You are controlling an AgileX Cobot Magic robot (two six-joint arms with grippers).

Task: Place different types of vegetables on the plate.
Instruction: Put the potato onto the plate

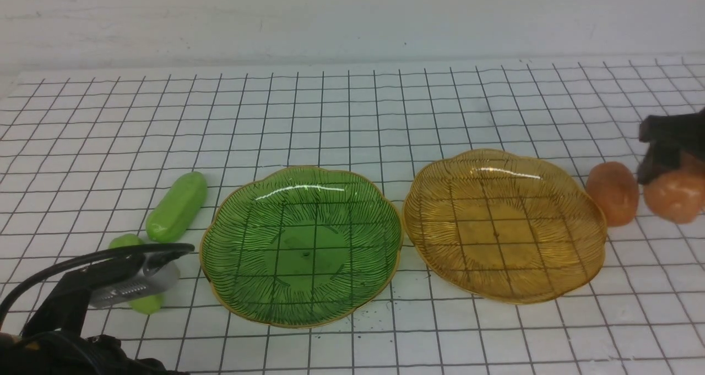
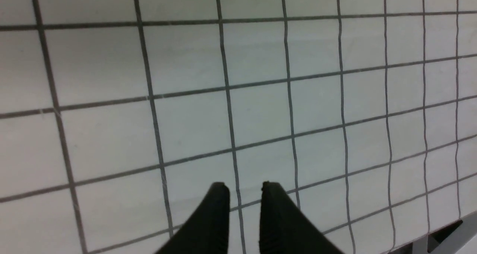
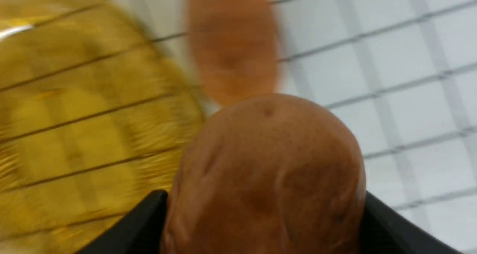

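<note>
My right gripper (image 1: pixel 667 168) is shut on an orange-brown potato (image 1: pixel 676 197) and holds it just off the table at the far right; the wrist view shows the potato (image 3: pixel 266 172) filling the space between the black fingers (image 3: pixel 387 224). The second potato (image 1: pixel 612 192) lies next to the amber plate (image 1: pixel 504 157), also in the right wrist view (image 3: pixel 233 41). One green cucumber (image 1: pixel 176 207) lies left of the green plate (image 1: pixel 300 320). The other cucumber (image 1: pixel 147 304) is partly hidden behind my left arm. My left gripper (image 2: pixel 244 188) is partly open and empty over bare grid table.
Both plates hold nothing. The amber plate's rim (image 3: pixel 74 116) lies close beside the held potato. My left arm's wrist camera (image 1: pixel 132 284) and cable stand at the front left. The table's edge (image 2: pixel 439 231) shows in the left wrist view.
</note>
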